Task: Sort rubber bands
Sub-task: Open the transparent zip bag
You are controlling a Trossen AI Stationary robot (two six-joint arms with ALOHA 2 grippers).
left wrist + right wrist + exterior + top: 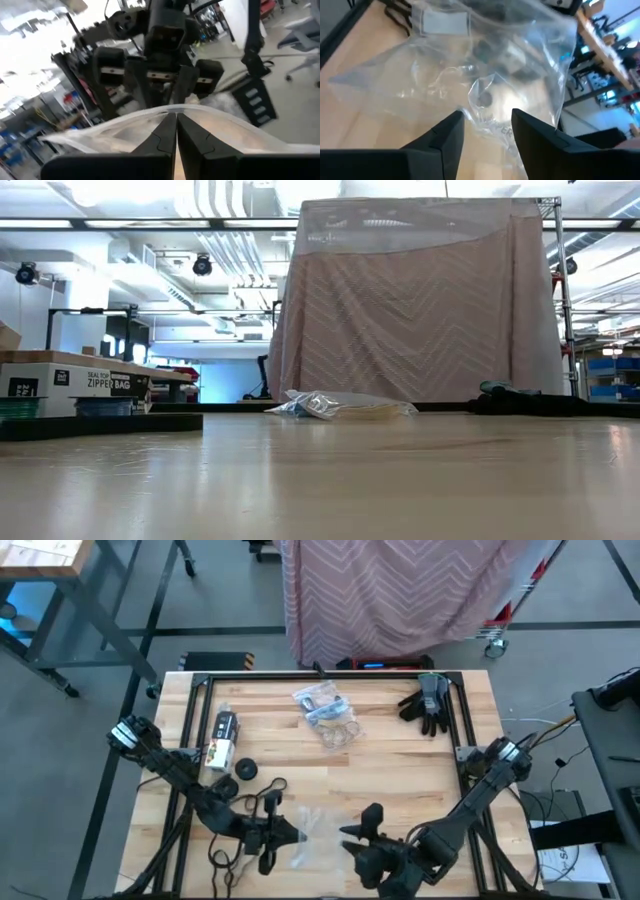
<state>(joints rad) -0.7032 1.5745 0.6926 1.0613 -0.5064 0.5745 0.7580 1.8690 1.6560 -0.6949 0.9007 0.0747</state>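
The big wooden table (400,770) has two dark arms reaching in low at its near edge, with a clear bag (312,830) held up between them. The left claw (283,833) is clenched on one edge of that bag; its two fingers are pressed flat together with thin plastic pinched between them. The right claw (485,125) is on the other side with its fingers apart, and the bag's edge sits in the gap, not squeezed yet. A black cord lies in loose loops on the wood just beside the left arm, and more loops (225,858) sit near the table's edge. I think the bag could slip away, because it is so thin and crinkly, and the right claw might close on air or crush the opening shut. Another bag (328,712) at the far side has something bluish inside, but I cannot make out what. Whether the near bag holds any bands is hard to see.
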